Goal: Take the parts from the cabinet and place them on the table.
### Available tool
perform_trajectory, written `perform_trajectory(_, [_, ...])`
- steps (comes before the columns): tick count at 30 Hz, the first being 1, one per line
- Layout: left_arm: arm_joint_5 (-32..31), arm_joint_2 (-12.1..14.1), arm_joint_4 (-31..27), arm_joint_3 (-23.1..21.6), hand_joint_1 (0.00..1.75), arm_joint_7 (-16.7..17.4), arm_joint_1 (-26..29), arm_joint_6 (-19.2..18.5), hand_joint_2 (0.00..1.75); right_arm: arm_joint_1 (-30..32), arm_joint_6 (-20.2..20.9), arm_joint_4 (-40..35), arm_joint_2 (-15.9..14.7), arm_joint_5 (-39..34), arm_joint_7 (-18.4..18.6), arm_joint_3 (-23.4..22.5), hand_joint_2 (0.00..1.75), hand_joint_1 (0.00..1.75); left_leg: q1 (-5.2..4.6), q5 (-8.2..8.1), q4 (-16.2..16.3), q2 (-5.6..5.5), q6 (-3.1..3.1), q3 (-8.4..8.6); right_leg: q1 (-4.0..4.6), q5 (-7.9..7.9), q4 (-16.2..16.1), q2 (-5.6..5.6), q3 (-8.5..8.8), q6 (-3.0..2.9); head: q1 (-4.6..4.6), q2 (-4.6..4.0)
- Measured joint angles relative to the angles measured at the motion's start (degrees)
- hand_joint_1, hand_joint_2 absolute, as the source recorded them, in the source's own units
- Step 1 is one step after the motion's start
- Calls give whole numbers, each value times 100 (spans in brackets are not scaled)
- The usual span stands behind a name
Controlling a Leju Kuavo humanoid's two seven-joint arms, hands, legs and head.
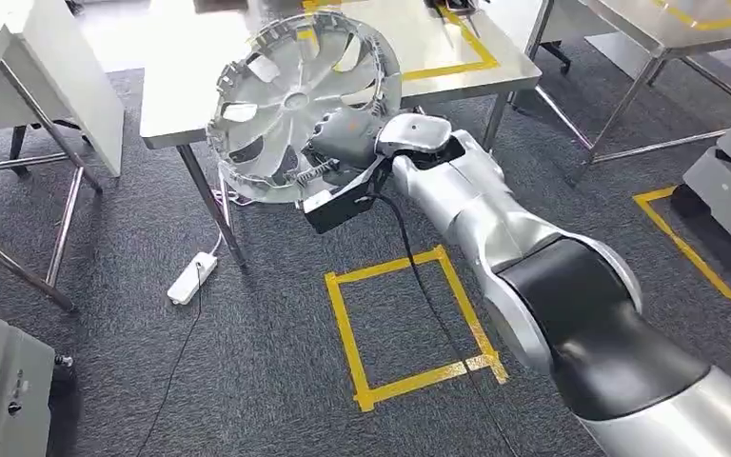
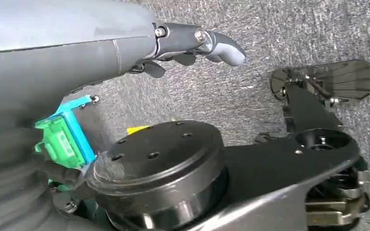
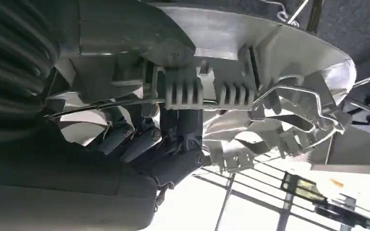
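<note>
Close behind the fingers, the right hand [image 1: 347, 143] is seen clamped on the lower rim of the silver wheel cover [image 1: 300, 100], the fingers [image 3: 139, 139] being hooked through the spokes from the back so that the clip ring is trapped against the thumb. The cover is held tilted, clip side up, presumably so it can be carried flat to its resting place. Just beyond the fingers, the steel worktop [image 1: 181, 86] is overlapped by the cover's far edge, yet contact cannot be judged. The left hand [image 2: 197, 45] is seen hanging over the carpet, fingers loosely curled, nothing held.
</note>
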Motion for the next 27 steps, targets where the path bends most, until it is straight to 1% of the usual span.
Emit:
perform_trajectory(1, [0,-2,0,0,0,11,0,0,175,9,0,0,-2,0,4,-4,175,166,7,-43,47,-19,-23,13,-5,312,-443,-1,149,-6,0,0])
perform_trajectory(2, [0,-4,0,0,0,13,-1,0,175,1,0,0,-4,0,7,-13,175,166,14,-92,109,-29,-54,17,-8,601,-945,-1,340,-16,0,0])
perform_trajectory(3, [0,-4,0,0,0,13,1,0,175,-7,0,0,-11,-2,7,-20,175,166,17,-144,166,-32,-89,5,-7,673,-1283,-1,451,-32,2,0])
perform_trajectory(4, [0,-2,0,0,0,13,-11,0,175,-25,-9,0,-2,-7,7,-22,175,166,-28,-179,232,-40,-146,-31,32,604,-1320,13,494,-75,-2,0])
perform_trajectory(5, [0,2,0,0,0,20,-14,0,175,-18,-15,-2,2,-11,7,-26,175,166,-5,-174,201,-43,-171,-31,33,598,-1288,19,486,-124,-9,0])
perform_trajectory(7, [-2,4,0,0,0,22,-4,0,175,-11,-17,-2,-7,-13,7,-46,175,166,9,-184,169,-48,-246,2,70,572,-1292,19,496,-198,-4,0])
perform_trajectory(8, [-9,24,-4,2,0,28,-3,0,175,-10,-18,-9,-9,-15,11,-55,175,166,8,-211,185,-38,-285,9,33,588,-1334,13,546,-245,-4,0])
perform_trajectory(9, [-13,26,0,2,0,33,-1,-2,175,-8,-18,-11,-11,-22,57,-61,175,166,11,-240,286,41,-318,-34,20,574,-1355,1,595,-285,-15,0])
perform_trajectory(10, [-15,28,0,2,0,46,-11,0,175,-10,-24,-11,-11,-37,83,-72,175,166,10,-356,564,92,-347,-181,16,549,-1358,-1,629,-326,-61,0])
perform_trajectory(11, [-24,30,0,2,0,59,-14,-2,175,-6,-50,-11,-11,-63,135,-94,175,166,24,-504,969,113,-370,-404,17,520,-1358,-1,656,-353,-52,0])
perform_trajectory(12, [-33,39,0,2,0,66,-13,-2,175,2,-68,-11,-11,-89,166,-120,175,166,31,-651,1410,126,-386,-663,18,482,-1357,0,691,-363,-53,0])
perform_trajectory(13, [-39,39,0,2,0,74,-8,-2,175,18,-74,-11,-11,-127,168,-161,175,166,32,-712,1781,132,-398,-900,19,439,-1357,0,743,-362,-57,0])
perform_trajectory(14, [-44,39,2,2,0,74,-1,0,175,48,-77,-11,-15,-153,168,-201,175,166,35,-620,1885,137,-399,-1026,17,386,-1357,1,811,-357,-55,0])
perform_trajectory(15, [-46,42,2,2,0,74,0,-2,175,70,-74,-11,-22,-162,168,-231,175,166,36,-393,1696,142,-389,-991,15,327,-1357,2,886,-348,-55,0])
perform_trajectory(16, [-46,46,2,2,0,74,-3,0,175,79,-74,-11,-31,-166,168,-260,175,166,36,-102,1314,144,-368,-857,10,270,-1357,2,958,-337,-55,0])
perform_trajectory(17, [-46,59,0,2,0,74,-5,-2,175,78,-74,-11,-35,-173,168,-286,175,166,34,221,804,150,-345,-657,2,209,-1358,1,1035,-318,-52,0])
perform_trajectory(18, [-46,68,0,2,0,74,-2,-2,175,80,-83,-11,-35,-223,168,-326,175,166,27,427,289,160,-318,-485,-3,137,-1366,-2,1107,-287,-55,0])
perform_trajectory(19, [-46,68,7,4,0,74,-3,0,175,77,-114,-11,-46,-282,168,-378,175,166,-33,308,310,155,-301,-377,30,103,-1386,6,1107,-237,-83,0])
perform_trajectory(20, [-46,70,4,7,0,74,-20,-2,175,75,-142,-11,-50,-317,190,-442,175,166,-34,185,132,156,-245,-280,34,92,-1404,14,1108,-202,-96,0])
perform_trajectory(21, [-46,70,7,7,0,72,-28,0,175,80,-155,-15,-83,-334,190,-512,175,166,-39,160,139,148,-213,-302,33,100,-1452,7,1141,-173,-85,0])
perform_trajectory(22, [-46,70,4,9,0,72,-26,-2,175,87,-155,-15,-92,-345,190,-553,175,166,-36,120,117,148,-155,-277,31,141,-1436,-1,1166,-130,-92,0])
perform_trajectory(23, [-46,72,4,9,0,74,-21,-2,175,89,-155,-15,-107,-348,192,-585,175,166,-35,93,82,138,-113,-227,26,156,-1414,-3,1179,-109,-92,0])
perform_trajectory(24, [-48,81,-2,9,0,79,-12,0,175,104,-153,-15,-138,-356,227,-621,175,166,-9,87,23,118,-81,-147,11,158,-1255,-3,1079,-102,-72,0])
perform_trajectory(25, [-48,76,0,9,0,76,-16,0,175,119,-155,-15,-168,-369,262,-651,175,166,-15,65,-8,101,-46,-99,23,169,-910,13,875,-133,-66,0])
perform_trajectory(26, [-48,72,0,9,0,74,-25,0,175,139,-181,-15,-194,-378,297,-688,175,166,-17,40,-17,101,-11,-72,38,82,-471,23,573,-154,-63,0])
perform_trajectory(27, [-50,72,0,9,0,74,-30,0,175,174,-206,-15,-225,-380,291,-713,175,166,-23,-1,-17,93,7,-38,63,-86,-79,38,283,-159,-61,0])
